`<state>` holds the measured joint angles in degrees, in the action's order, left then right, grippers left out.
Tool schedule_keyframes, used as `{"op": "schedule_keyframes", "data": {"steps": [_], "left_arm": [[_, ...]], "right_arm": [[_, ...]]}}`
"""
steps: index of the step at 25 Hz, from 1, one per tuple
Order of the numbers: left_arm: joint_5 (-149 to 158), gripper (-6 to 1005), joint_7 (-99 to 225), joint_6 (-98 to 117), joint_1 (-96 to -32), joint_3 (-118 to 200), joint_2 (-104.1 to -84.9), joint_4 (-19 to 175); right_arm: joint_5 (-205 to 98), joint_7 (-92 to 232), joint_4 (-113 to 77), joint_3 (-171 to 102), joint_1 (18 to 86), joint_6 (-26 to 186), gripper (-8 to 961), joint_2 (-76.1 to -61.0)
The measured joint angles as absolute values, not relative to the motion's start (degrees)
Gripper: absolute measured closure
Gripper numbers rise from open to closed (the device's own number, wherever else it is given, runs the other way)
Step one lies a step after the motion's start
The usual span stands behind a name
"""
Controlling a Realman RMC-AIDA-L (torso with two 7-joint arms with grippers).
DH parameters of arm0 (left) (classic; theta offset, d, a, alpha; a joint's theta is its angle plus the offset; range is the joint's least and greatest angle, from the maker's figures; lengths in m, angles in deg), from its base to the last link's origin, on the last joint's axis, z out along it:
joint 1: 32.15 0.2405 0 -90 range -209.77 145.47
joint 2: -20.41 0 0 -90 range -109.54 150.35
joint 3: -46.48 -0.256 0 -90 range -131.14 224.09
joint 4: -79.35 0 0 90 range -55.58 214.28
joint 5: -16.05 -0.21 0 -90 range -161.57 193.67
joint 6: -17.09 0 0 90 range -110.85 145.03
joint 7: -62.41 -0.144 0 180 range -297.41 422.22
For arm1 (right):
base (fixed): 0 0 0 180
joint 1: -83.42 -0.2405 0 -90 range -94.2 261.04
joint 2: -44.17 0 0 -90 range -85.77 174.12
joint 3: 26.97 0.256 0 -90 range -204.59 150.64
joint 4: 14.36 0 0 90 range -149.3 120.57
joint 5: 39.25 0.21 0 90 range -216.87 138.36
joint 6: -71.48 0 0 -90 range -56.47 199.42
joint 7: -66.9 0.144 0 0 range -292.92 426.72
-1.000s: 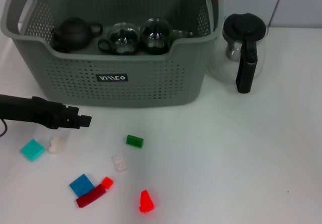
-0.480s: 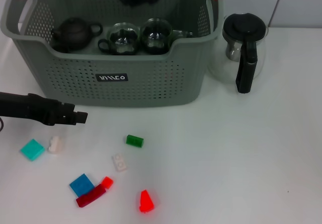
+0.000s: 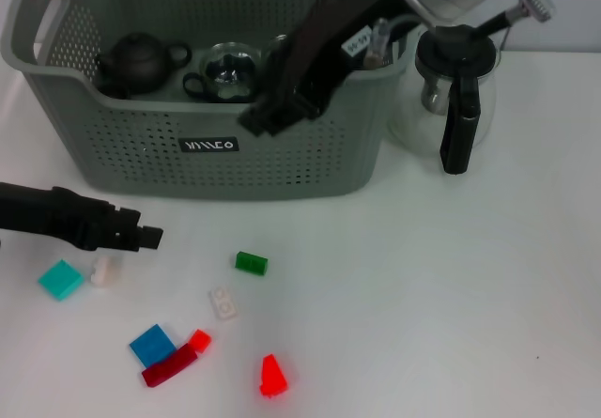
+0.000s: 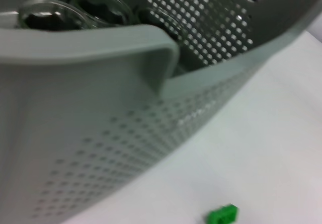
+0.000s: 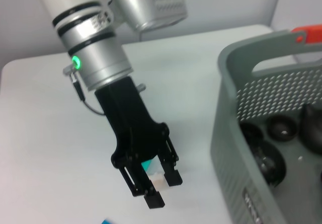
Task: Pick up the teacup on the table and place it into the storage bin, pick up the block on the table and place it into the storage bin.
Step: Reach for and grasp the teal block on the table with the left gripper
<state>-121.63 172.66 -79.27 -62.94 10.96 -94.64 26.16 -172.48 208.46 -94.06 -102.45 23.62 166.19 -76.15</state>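
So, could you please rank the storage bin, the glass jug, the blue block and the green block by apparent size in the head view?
1. storage bin
2. glass jug
3. blue block
4. green block

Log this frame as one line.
left gripper: open, by white block | right gripper: over storage bin front rim | glass cups: in bin | green block: on table

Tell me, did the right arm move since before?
Yes. The right gripper has come out over the bin's front wall, toward the blocks; earlier it was deep at the bin's back.
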Motion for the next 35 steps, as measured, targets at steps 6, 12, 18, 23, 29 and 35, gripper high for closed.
{"op": "schedule_keyframes", "data": {"steps": [6,12,18,23,29,35], "left_arm": [[-122.0,429,172.4,-83.1,-62.9,10.9,-94.55,24.7],[-122.0,429,172.4,-85.0,-62.8,10.5,-94.35,24.7],[-122.0,429,172.4,-85.3,-62.9,10.5,-94.29,24.7],[-122.0,428,172.3,-84.9,-62.8,10.5,-94.46,24.7],[-122.0,428,172.3,-84.7,-62.7,10.6,-94.6,24.7],[-122.0,428,172.3,-84.3,-62.7,10.8,-94.69,24.9]], "right_arm": [[-171.9,208.8,-91.8,-107.5,24.1,166.9,422,-76.25],[-171.9,208.8,-87.4,-114.7,24.1,166.8,422,-76.44],[-171.8,208.4,-83.3,-119.6,24.2,162.4,421,-76.59],[-170.6,202.9,-78.8,-125.5,24.5,156.0,421,-76.65],[-170.8,199.1,-77.2,-132.7,25.2,149.7,421,-76.56],[-172.1,200.2,-73.3,-137.4,24.7,142.3,423,-76.91]]}}
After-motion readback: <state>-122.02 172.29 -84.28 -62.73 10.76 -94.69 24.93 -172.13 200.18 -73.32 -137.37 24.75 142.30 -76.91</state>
